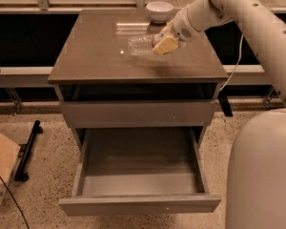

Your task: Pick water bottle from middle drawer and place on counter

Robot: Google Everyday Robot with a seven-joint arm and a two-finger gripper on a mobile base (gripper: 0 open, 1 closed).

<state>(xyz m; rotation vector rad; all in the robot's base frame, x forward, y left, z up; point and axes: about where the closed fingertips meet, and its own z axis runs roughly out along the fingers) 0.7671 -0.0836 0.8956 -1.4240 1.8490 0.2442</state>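
Observation:
The water bottle [140,44] is clear and ribbed and lies on its side, low over the middle of the counter [95,56]. I cannot tell whether it touches the top. My gripper [165,43] reaches in from the upper right and is opening at the bottle's right end, with tan fingers [166,45] around it. The middle drawer [140,175] is pulled open below, and its grey floor is bare.
A white bowl [159,9] stands at the counter's back edge, just behind the gripper. A closed drawer front [138,113] sits above the open drawer. A cardboard box [0,168] and a black stand [27,149] are on the floor at left. My white base [262,175] fills the lower right.

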